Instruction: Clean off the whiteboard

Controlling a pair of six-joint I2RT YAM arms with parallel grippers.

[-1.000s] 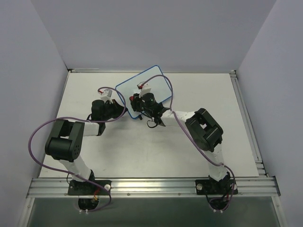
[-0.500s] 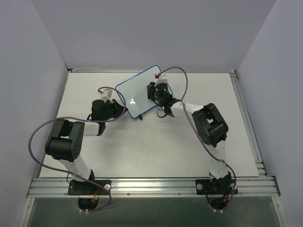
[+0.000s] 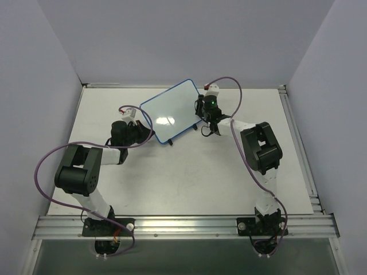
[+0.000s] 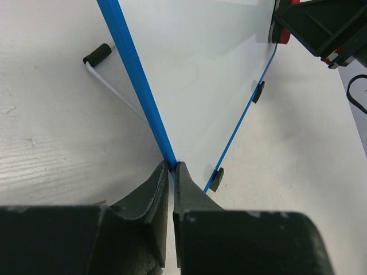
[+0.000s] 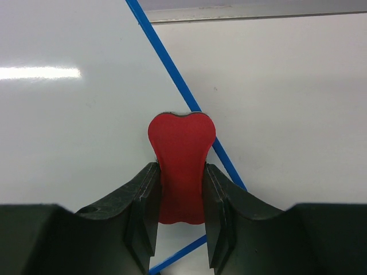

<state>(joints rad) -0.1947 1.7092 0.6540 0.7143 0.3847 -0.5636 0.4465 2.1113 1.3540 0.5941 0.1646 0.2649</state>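
Whiteboard point(image 3: 170, 112), far-centre tabletop point(image 3: 143, 177): thin, rigid, light, slick, probably skids; best pinched at blue rim point(image 4: 132, 74), where left gripper point(image 4: 171, 172) clamps it; right gripper point(image 5: 181, 189) clenched on red eraser point(image 5: 181, 154).

The flat white blue-rimmed whiteboard point(image 3: 171, 113) sits far-centre on the pale tabletop point(image 3: 172, 183), the left pincer point(image 4: 172, 166) at its left edge, the right pincer point(image 5: 181, 172) with a small red eraser point(image 5: 181, 146) on its right edge

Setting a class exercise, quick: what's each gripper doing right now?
Left gripper: closed on the whiteboard, at its blue rim.
Right gripper: closed on the red eraser.
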